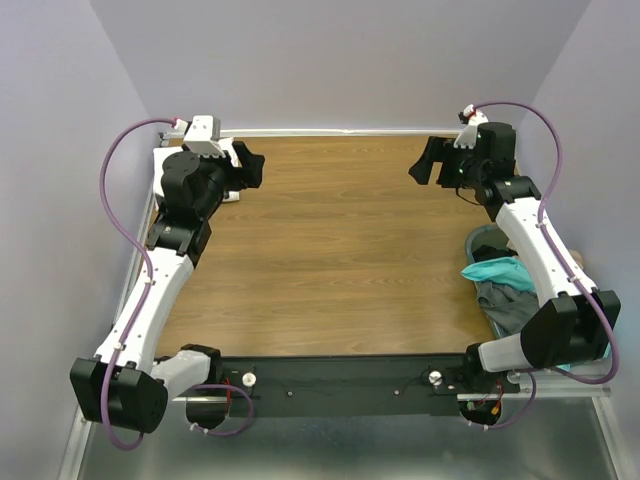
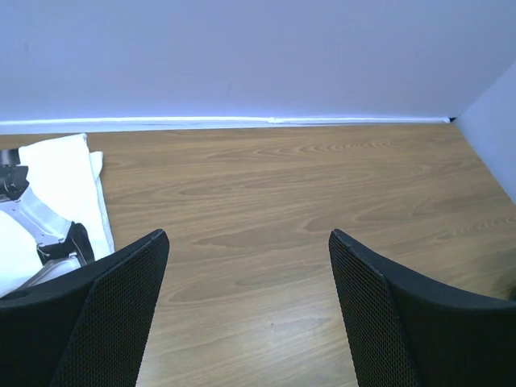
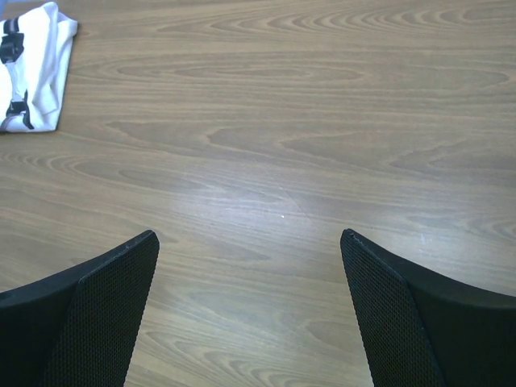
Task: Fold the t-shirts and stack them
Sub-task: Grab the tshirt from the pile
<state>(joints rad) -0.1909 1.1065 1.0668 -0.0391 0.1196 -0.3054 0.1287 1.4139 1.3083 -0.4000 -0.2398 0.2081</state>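
Note:
The white t-shirt with black printed marks (image 2: 56, 189) lies folded on the wooden table at the far left corner. It also shows in the right wrist view (image 3: 36, 68). In the top view it is mostly hidden under the left arm. The turquoise t-shirt (image 1: 500, 270) lies crumpled in a bin at the right table edge. My left gripper (image 1: 252, 168) hovers beside the white shirt, open and empty (image 2: 250, 266). My right gripper (image 1: 425, 162) is at the far right, open and empty (image 3: 250, 250), over bare wood.
The bin (image 1: 480, 238) at the right edge also holds a grey cloth (image 1: 512, 308) under the right arm. Walls close off the table at the back and both sides. The wooden tabletop (image 1: 330, 260) lies between the arms.

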